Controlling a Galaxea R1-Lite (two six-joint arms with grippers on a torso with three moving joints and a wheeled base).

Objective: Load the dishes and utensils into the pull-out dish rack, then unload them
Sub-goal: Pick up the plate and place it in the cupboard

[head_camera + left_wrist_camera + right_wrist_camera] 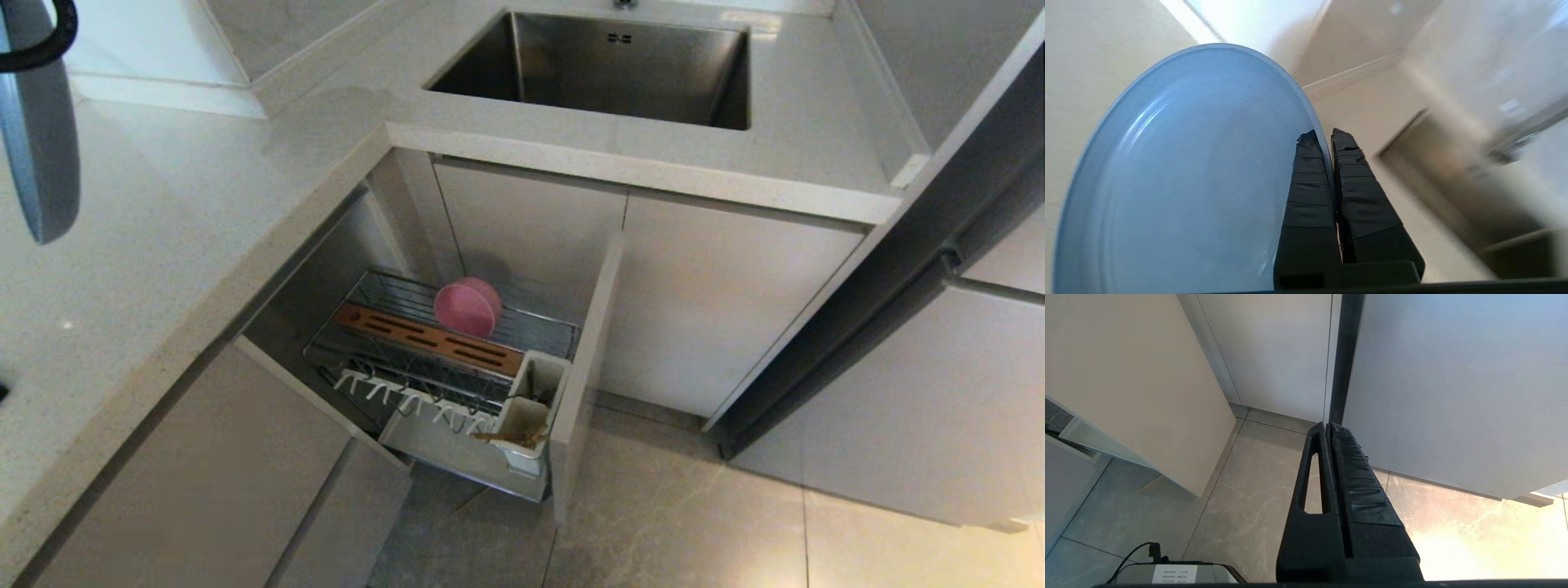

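Note:
The light-blue plate [1180,175] hangs on edge in my left gripper [1323,134], whose black fingers are shut on its rim. In the head view the plate [41,131] shows at the far upper left, above the countertop [163,229]. The pull-out dish rack [441,359] stands open below the counter. A pink bowl [467,306] rests on edge at its back, behind the slotted wooden strip [429,337]. Wooden chopsticks [510,438] lie at the white utensil cup [531,408]. My right gripper [1329,425] is shut and empty, low over the floor. No spoon is visible.
A steel sink [604,69] is set in the counter behind the rack. The rack's beige front panel [584,367] juts out over the tiled floor [694,506]. White prongs [408,400] line the rack's front. A grey appliance door [939,261] stands at the right.

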